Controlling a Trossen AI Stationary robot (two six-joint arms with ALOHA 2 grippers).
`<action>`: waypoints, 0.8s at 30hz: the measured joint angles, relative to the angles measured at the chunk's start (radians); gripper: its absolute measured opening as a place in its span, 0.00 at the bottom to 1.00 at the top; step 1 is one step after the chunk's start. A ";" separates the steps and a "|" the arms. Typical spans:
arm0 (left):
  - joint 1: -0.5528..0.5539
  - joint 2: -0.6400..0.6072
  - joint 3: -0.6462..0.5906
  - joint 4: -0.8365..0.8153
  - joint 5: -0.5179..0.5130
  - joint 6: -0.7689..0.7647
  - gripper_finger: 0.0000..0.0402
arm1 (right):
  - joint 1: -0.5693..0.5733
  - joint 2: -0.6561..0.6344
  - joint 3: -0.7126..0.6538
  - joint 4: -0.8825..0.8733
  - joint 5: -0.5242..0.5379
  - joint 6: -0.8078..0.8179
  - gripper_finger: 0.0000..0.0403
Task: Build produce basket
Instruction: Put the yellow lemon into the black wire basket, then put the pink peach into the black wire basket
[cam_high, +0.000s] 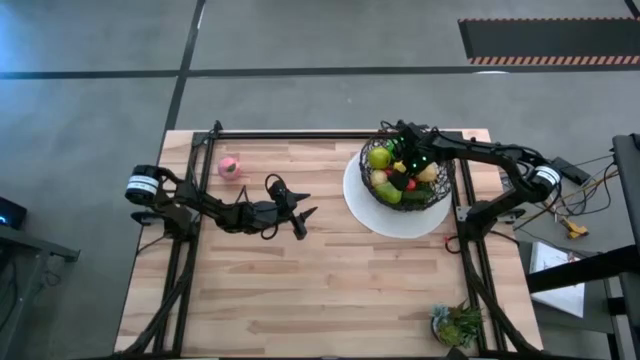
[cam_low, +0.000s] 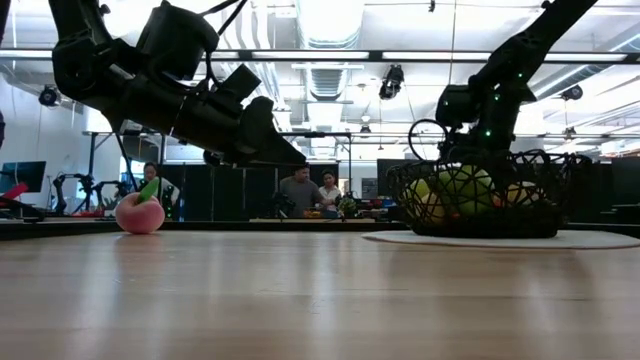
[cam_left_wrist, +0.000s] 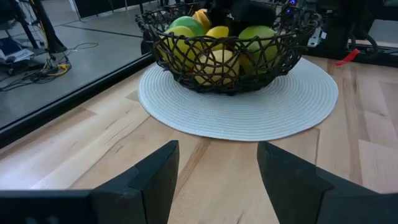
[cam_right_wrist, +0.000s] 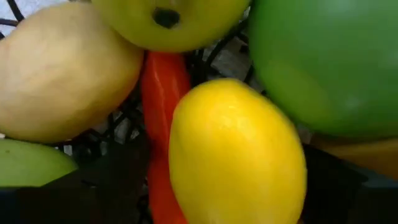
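Observation:
The dark woven wire basket (cam_high: 405, 176) stands on a flat white round plate (cam_high: 372, 215) at the far right and holds green apples, lemons and a red piece. My right gripper (cam_high: 406, 152) reaches down into the basket. In its wrist view its open dark fingers stand on either side of a yellow lemon (cam_right_wrist: 236, 155), which lies on the red carrot-like piece (cam_right_wrist: 161, 87) among the other fruit. A pink peach (cam_high: 229, 167) rests on the table at the far left. My left gripper (cam_high: 303, 216) hovers open and empty mid-table, pointing at the basket (cam_left_wrist: 227, 46).
A leafy green plant tuft (cam_high: 456, 322) stands at the table's near right corner. Dark frame rails run along the left, right and far edges. Bare wood lies between my left gripper and the plate (cam_left_wrist: 236, 112). People stand in the room behind (cam_low: 300, 190).

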 joint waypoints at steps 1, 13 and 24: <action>0.000 0.000 0.000 0.000 0.000 0.000 0.50 | 0.000 -0.004 0.007 -0.009 0.000 0.000 0.82; 0.000 0.000 0.000 0.000 0.003 -0.003 0.50 | 0.002 -0.020 0.155 -0.239 -0.003 -0.021 0.73; 0.000 0.000 -0.001 0.000 0.003 -0.004 0.50 | 0.006 -0.069 0.355 -0.433 0.073 0.004 0.72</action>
